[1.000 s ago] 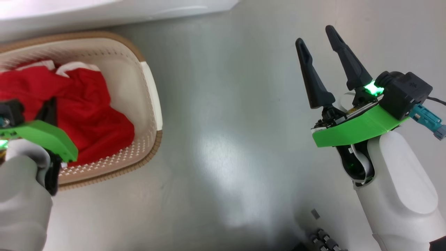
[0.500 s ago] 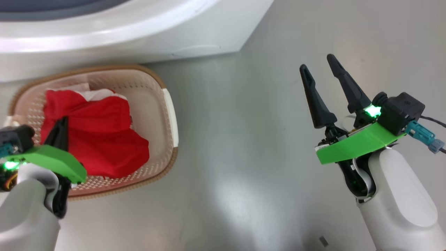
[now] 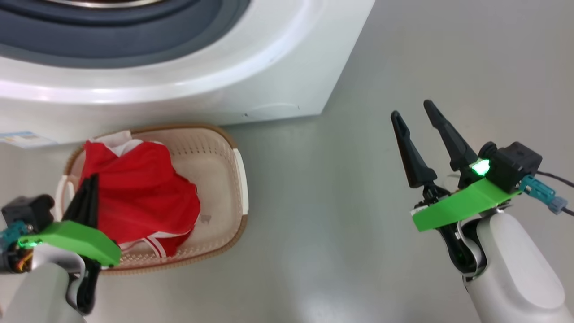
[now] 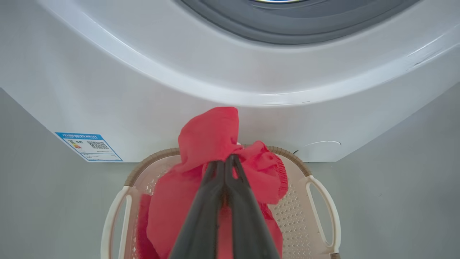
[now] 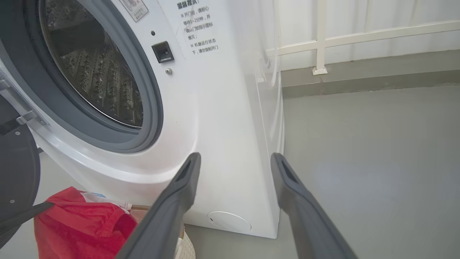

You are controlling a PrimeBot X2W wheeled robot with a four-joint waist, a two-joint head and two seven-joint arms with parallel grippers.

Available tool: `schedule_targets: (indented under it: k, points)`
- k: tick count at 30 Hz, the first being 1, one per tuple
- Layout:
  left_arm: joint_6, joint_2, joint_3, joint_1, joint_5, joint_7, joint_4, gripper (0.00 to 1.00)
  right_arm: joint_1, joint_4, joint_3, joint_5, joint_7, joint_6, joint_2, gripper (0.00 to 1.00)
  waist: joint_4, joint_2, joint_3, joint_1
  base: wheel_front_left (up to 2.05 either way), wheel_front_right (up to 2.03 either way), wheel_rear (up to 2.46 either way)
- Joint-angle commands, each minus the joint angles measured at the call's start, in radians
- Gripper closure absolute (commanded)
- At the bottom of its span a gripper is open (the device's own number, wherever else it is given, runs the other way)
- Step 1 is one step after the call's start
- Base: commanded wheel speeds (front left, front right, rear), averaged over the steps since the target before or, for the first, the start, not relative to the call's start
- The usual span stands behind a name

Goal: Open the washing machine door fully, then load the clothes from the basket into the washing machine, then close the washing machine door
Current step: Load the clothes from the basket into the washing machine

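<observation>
The cream basket stands on the floor against the foot of the white washing machine. Red clothes with white trim lie in it. My left gripper is shut on a bunch of the red clothes, pulled up above the basket in front of the washing machine. My right gripper is open and holds nothing, over bare floor to the right. In the right wrist view my right gripper faces the washing machine. The black washing machine door stands open at the left edge, baring the steel drum.
A blue label and a round cap sit low on the machine's front. Grey floor stretches between the basket and my right arm. A white railing runs behind the machine at the right.
The head camera has tilted up, bringing the machine's front and gasket into view. My left gripper stays shut on the red cloth and has drawn it up out of the basket.
</observation>
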Motion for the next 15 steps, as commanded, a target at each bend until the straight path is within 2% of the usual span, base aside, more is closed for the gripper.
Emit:
schedule_targets:
  k: [1, 15]
  points:
    - [-0.003, 0.023, 0.059, 0.049, 0.027, -0.012, -0.067, 1.0, 0.046, -0.013, 0.019, 0.017, -0.005, 0.002, -0.007, 0.0, 0.017, -0.0001, -0.074, 0.0001, 0.0, 0.0, 0.0]
    - [0.005, -0.018, 0.132, 0.203, 0.087, -0.012, -0.282, 1.0, 0.108, 0.005, 0.026, 0.044, -0.005, 0.002, -0.035, 0.0, 0.031, -0.0001, -0.196, 0.0001, 0.0, 0.0, 0.0]
